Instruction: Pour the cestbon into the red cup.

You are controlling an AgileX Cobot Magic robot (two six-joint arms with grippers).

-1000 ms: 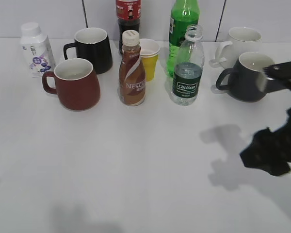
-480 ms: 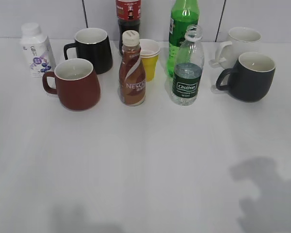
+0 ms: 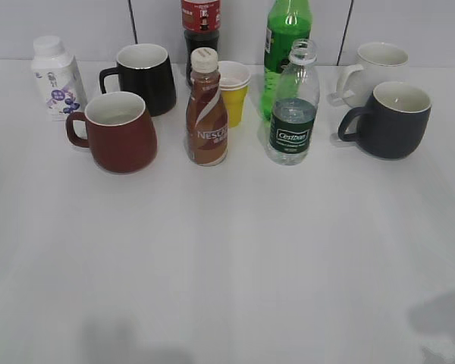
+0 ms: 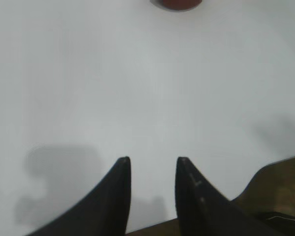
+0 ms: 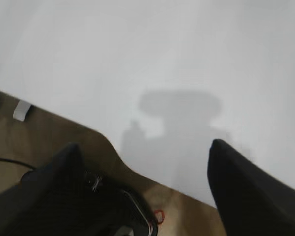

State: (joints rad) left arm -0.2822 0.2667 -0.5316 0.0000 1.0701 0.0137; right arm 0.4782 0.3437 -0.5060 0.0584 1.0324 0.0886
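Note:
The cestbon (image 3: 293,106), a clear ribbed bottle with a dark green label and no cap, stands upright at the back middle of the white table. The red cup (image 3: 118,131) stands to its left, handle to the left, with the brown Nescafe bottle (image 3: 206,109) between them. Neither gripper shows in the exterior view. In the left wrist view my left gripper (image 4: 152,160) is open and empty over bare table near the front edge; the red cup's base (image 4: 177,4) shows at the top. In the right wrist view my right gripper (image 5: 145,147) is wide open and empty above the table's front edge.
Around them stand a black mug (image 3: 145,76), a yellow paper cup (image 3: 233,91), a tall green bottle (image 3: 285,49), a dark cola bottle (image 3: 200,26), a white milk bottle (image 3: 56,76), a dark grey mug (image 3: 390,119) and a white mug (image 3: 373,68). The table (image 3: 227,258) is white.
My right arm, which was over the right side of the table a second ago, has drawn back out of the exterior view; only its shadow remains at the bottom right corner.

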